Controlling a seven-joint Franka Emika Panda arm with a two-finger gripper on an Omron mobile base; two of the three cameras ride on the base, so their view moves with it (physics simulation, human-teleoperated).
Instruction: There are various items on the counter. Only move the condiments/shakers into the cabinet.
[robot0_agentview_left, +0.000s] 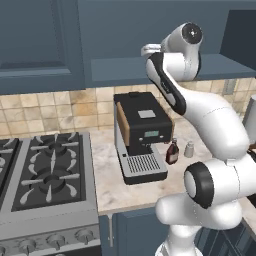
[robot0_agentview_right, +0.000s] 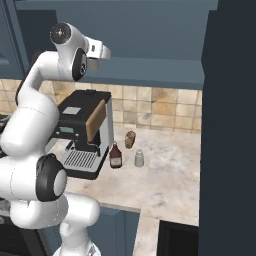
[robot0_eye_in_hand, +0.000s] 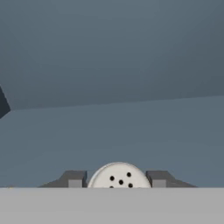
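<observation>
Shaker (robot0_eye_in_hand: 119, 176) with dotted round top gripped between the two dark fingertips (robot0_eye_in_hand: 74, 179) of the end effector (robot0_eye_in_hand: 117, 180), seen from the hand camera against the blue-grey inside of the cabinet (robot0_eye_in_hand: 113, 78); shelf floor spread pale below the back wall, shaker held just above or at it, contact not clear.

From the left base camera: white arm raised high, hand reaching over the front edge of the cabinet shelf (robot0_agentview_left: 125, 67) above the coffee machine (robot0_agentview_left: 141, 135). On the beige desk (robot0_agentview_left: 115, 190), dark brown-red bottle (robot0_agentview_left: 172, 152) upright just beside the machine's right side, second pale shaker (robot0_agentview_left: 189, 149) upright just right of it, the two apart.

From the right base camera: arm bent up at left, wrist level with the open cabinet's shelf (robot0_agentview_right: 160, 67). Bottle (robot0_agentview_right: 115, 156) and shaker (robot0_agentview_right: 139, 158) standing side by side on the desk (robot0_agentview_right: 170, 175) right of the coffee machine (robot0_agentview_right: 82, 135); small brownish item (robot0_agentview_right: 130, 139) behind them near the tiled wall.
</observation>
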